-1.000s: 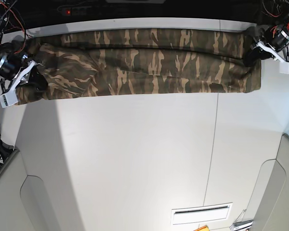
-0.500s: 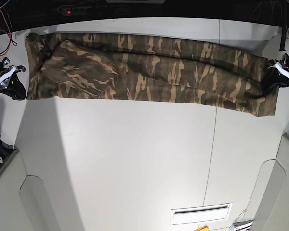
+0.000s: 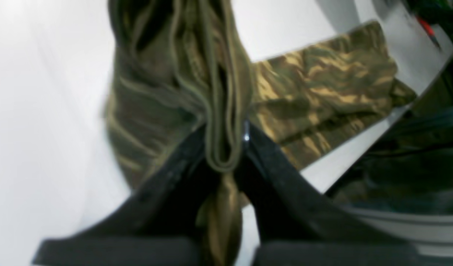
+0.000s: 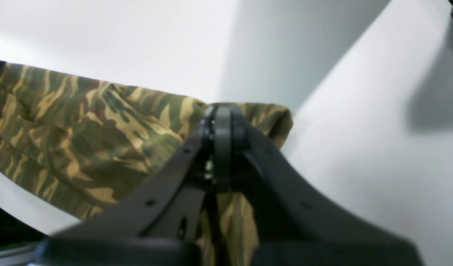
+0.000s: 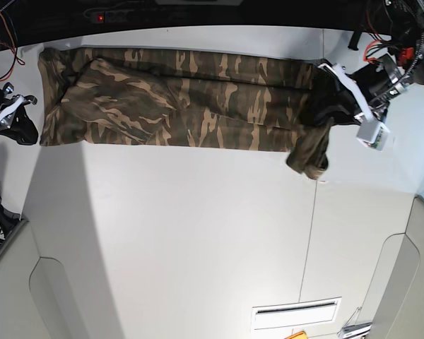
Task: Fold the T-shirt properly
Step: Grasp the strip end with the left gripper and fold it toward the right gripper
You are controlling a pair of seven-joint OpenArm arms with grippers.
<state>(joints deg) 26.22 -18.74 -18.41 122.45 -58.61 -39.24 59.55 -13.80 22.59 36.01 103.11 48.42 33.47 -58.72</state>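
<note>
Cloth fills my left gripper (image 3: 226,147): my jaws there are clamped on a bunched, layered edge of the shirt (image 5: 177,99), the folds hanging down between the two black fingers (image 3: 182,162). In the base view that gripper (image 5: 337,95) sits at the shirt's end on that view's right, raised over the white table (image 5: 198,233), with a lump of fabric drooping from it toward the table. The rest of the shirt lies as a long narrow band across the far part of the table, folded lengthwise, with creases running along it.

My right gripper (image 4: 220,125) has its jaws pressed together with nothing between them; through its own camera, the tips stand in front of the shirt's end (image 4: 100,144), which lies flat on the table. In the base view this gripper (image 5: 10,120) is just beside the shirt's end on that view's left, apart from the cloth.

A dark strip (image 5: 212,14) borders the table's far edge. A slotted vent (image 5: 295,311) sits in the table near its near edge.
</note>
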